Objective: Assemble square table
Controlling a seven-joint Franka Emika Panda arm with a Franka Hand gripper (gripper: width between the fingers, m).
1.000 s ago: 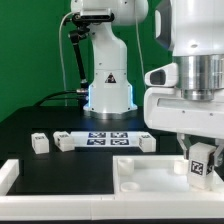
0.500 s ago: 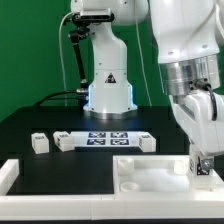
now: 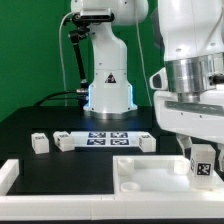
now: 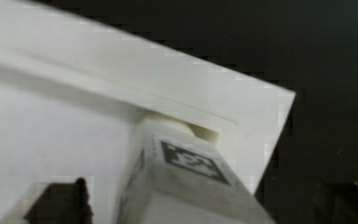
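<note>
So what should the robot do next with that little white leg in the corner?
Probably a small twist of the leg, to screw it down. It stands upright at the corner of the square panel, with the gripper right at it. I can't tell whether it is tight yet. Another leg waits loose on the black table.

Bright even light; blurred, soft wrist view.

The square panel runs off the exterior view's right edge, the arm's bulk above the panel's right end hides how the gripper meets the tagged leg standing there, and the wrist view is too blurred to read that leg's tag.
</note>
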